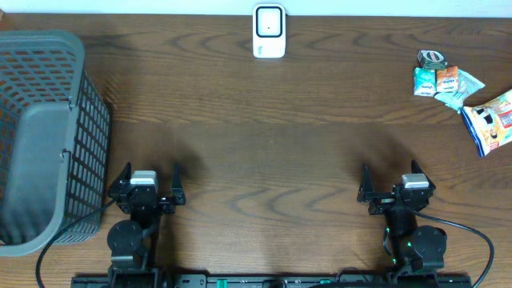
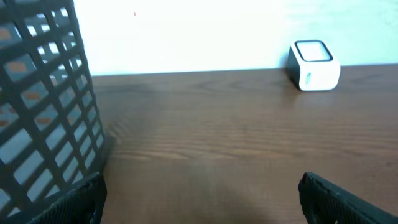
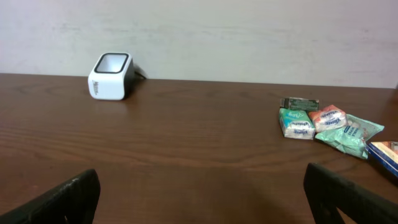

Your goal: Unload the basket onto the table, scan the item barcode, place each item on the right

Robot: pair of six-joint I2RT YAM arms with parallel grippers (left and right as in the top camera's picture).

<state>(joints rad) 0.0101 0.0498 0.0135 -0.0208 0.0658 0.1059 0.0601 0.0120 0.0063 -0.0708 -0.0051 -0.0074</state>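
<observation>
Arms folded low at the near edge: left end effector [image 1: 152,171] and right end effector [image 1: 390,171] wide, empty; boxy white barcode scanner [image 1: 269,30]; dark wood-grain tabletop [image 1: 272,136]; grey lattice basket [image 1: 92,144].

From overhead you look straight down on the whole table [image 1: 264,144]. Your left wrist view sits low at the near edge, facing the far wall [image 2: 205,31], with the basket [image 2: 43,112] close on its left. Your right wrist view faces the same way and takes in the snack packets [image 3: 326,127] at its right. All three share the white scanner [image 1: 269,32].
</observation>
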